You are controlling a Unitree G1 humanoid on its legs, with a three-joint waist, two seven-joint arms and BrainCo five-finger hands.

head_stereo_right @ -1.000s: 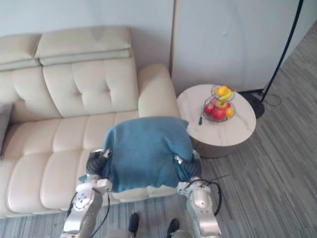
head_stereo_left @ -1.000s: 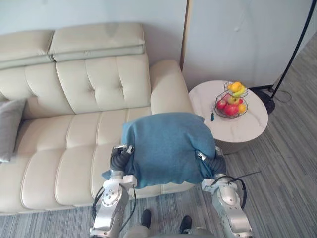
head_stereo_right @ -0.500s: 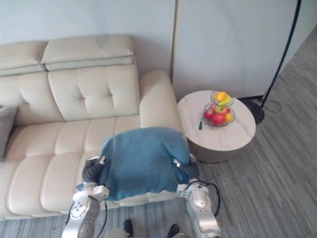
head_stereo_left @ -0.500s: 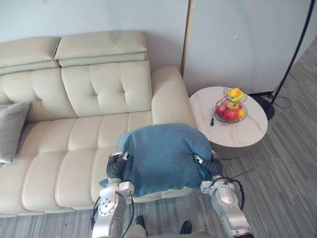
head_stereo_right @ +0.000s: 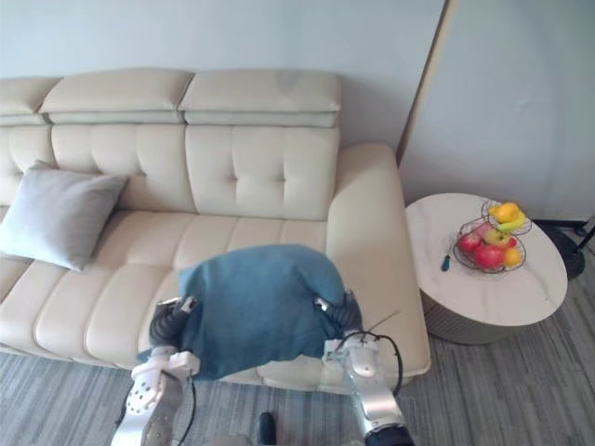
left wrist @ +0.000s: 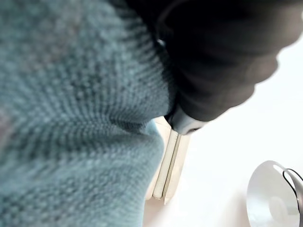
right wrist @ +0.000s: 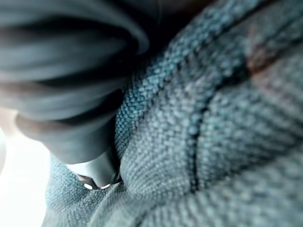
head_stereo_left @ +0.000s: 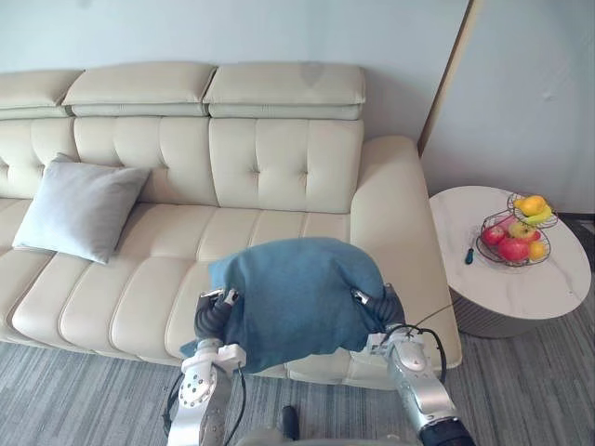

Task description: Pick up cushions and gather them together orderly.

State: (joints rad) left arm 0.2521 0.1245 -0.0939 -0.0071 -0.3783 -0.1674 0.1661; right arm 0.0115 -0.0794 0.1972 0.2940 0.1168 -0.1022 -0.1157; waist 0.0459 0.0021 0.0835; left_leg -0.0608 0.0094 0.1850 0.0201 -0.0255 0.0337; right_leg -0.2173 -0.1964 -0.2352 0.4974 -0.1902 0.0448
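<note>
Cushion (head_stereo_left: 296,299) at lower centre seems soft, light, best squeezed sideways; closure of left robot hand (left wrist: 215,66) and right robot hand (right wrist: 78,132) cannot be told.

bright, even room light; white glare beyond the blue cushion (left wrist: 71,118) up close.

Noted: left arm (head_stereo_left: 199,390) enters from lower left, silver-grey forearm raised. Its left hand (head_stereo_left: 210,316) has dark ribbed cover set against left flank of blue cushion (head_stereo_left: 293,288); grasp not verifiable. Noted: right arm (head_stereo_left: 416,386) enters from lower right, forearm angled up and inward. Its right hand (head_stereo_left: 388,307) has ribbed cover against cushion's right flank; grasp not verifiable. Wrists roughly level, cushion between them. Wrist views: each cover lies tight against knitted fabric.
</note>
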